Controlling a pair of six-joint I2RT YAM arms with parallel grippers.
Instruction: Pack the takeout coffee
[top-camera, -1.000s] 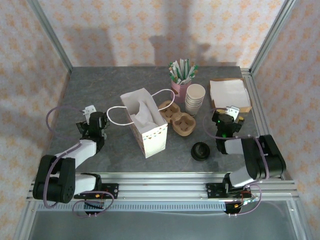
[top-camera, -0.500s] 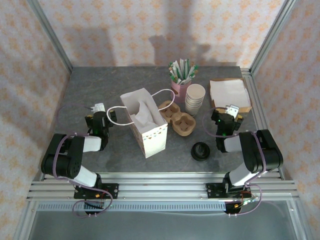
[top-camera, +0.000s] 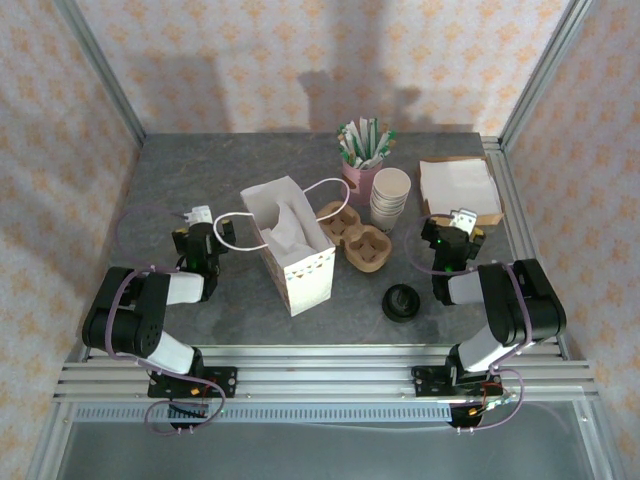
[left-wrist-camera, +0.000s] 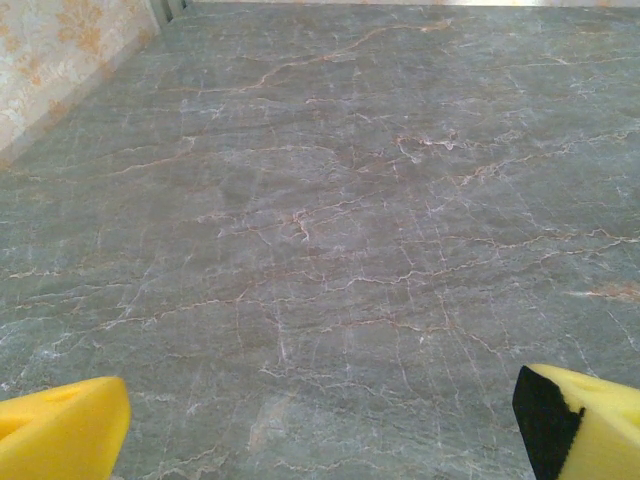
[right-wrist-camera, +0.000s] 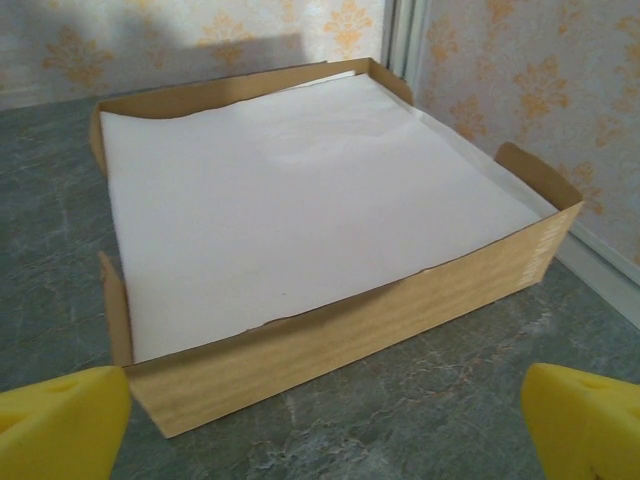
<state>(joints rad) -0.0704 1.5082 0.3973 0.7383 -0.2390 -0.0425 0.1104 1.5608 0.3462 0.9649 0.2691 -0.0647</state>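
Observation:
No lidded paper cup shows on the table; the takeout coffee is hidden or out of view. A white paper bag (top-camera: 290, 250) with tissue in it stands upright at the middle. My left gripper (top-camera: 198, 216) rests low, left of the bag, open over bare stone, and its yellow fingertips (left-wrist-camera: 60, 430) are far apart. My right gripper (top-camera: 462, 219) is open too, with nothing between its fingertips (right-wrist-camera: 585, 420), and it faces the napkin box (right-wrist-camera: 330, 330) from close by.
A brown pulp cup carrier (top-camera: 356, 237) lies right of the bag. Behind it stand a stack of lidless cream cups (top-camera: 390, 198) and a pink cup of sticks (top-camera: 362, 152). A stack of black lids (top-camera: 402, 302) sits near the front. The napkin box (top-camera: 460, 188) is at back right.
The left arm has shifted a little toward the bag over the last second, the right one hardly at all. Both grippers stayed open and hold nothing. Objects on the table have not moved.

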